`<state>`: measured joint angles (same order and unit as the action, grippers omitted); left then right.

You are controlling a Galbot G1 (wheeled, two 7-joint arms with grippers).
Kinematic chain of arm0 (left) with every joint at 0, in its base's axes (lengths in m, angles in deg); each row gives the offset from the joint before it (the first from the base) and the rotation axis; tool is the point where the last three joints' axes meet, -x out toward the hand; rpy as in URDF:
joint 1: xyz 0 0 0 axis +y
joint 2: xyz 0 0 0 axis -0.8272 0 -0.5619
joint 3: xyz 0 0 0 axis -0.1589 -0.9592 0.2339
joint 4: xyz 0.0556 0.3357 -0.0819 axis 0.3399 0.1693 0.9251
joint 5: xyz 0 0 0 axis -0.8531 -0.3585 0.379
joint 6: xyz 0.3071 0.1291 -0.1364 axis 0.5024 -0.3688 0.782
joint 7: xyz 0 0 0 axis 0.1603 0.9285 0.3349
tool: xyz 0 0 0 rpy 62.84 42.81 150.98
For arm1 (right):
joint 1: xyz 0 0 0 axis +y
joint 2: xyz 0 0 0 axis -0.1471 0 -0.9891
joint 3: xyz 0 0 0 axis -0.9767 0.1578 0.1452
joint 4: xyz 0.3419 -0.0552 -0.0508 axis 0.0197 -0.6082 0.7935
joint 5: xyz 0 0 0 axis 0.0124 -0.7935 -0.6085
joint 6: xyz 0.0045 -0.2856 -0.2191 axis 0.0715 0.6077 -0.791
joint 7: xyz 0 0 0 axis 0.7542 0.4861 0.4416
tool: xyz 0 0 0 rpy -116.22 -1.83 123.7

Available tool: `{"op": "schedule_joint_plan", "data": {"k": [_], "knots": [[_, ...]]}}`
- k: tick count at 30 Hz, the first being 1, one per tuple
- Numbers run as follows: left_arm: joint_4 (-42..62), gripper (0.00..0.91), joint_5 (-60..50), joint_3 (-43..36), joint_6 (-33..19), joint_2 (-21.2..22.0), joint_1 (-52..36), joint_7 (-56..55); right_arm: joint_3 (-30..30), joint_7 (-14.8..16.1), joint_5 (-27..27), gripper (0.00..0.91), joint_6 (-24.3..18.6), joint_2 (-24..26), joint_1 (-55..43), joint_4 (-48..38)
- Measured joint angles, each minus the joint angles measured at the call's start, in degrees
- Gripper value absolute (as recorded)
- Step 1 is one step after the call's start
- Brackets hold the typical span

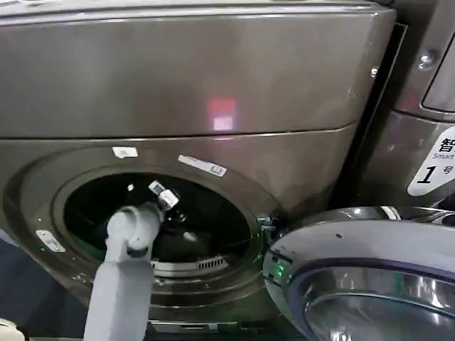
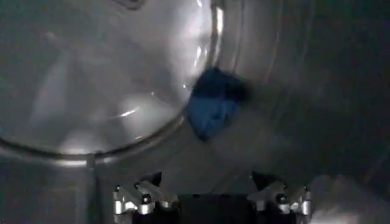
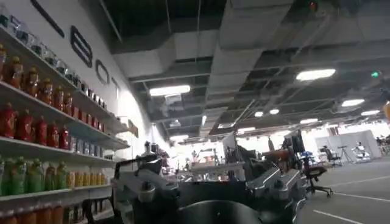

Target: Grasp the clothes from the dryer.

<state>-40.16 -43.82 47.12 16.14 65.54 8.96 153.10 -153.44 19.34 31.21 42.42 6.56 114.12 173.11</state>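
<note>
Steel drum [image 2: 91, 73] of one dryer [image 1: 178, 92], one blue garment [image 2: 210, 103], left gripper [image 2: 212, 204] spread inside

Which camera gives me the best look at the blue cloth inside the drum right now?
The left wrist view: the blue cloth lies on the steel drum wall, ahead of the open left gripper. In the head view the dryer porthole is dark and the left arm reaches in. The right wrist view faces the room.
</note>
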Motion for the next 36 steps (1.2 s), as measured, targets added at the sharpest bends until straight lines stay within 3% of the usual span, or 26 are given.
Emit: {"op": "schedule_joint_plan", "data": {"k": [4, 11, 32, 33, 34, 36], "knots": [[2.37, 0.907, 0.64, -1.48, -5.11, -0.07, -1.71, 1.63, 0.01, 0.05, -0.05, 0.907, -0.2, -0.15, 0.01, -0.25], [6.95, 0.907, 2.27, -2.76, -8.95, 0.08, -2.52, 3.15, 0.27, 0.09, -0.16, 0.907, -0.31, -0.14, -0.04, -0.4], [9.46, 0.907, 6.16, -2.32, -7.71, -2.33, 4.24, 3.96, 1.49, 0.0, -1.15, 0.907, -0.38, -0.85, -0.5, 0.59], [10.02, 0.08, 6.25, -2.46, -7.47, -2.29, 4.17, 3.95, 1.47, 0.0, -1.18, 0.907, -0.38, -0.81, -0.44, 0.52], [10.61, 0.0, 6.26, -2.47, -7.36, -2.23, 4.09, 3.93, 1.49, 0.0, -1.2, 0.907, -0.38, -0.79, -0.44, 0.5], [12.02, 0.0, 6.53, -2.47, -7.23, -2.13, 3.85, 3.9, 1.6, -0.04, -1.22, 0.907, -0.37, -0.78, -0.5, 0.57]]}}
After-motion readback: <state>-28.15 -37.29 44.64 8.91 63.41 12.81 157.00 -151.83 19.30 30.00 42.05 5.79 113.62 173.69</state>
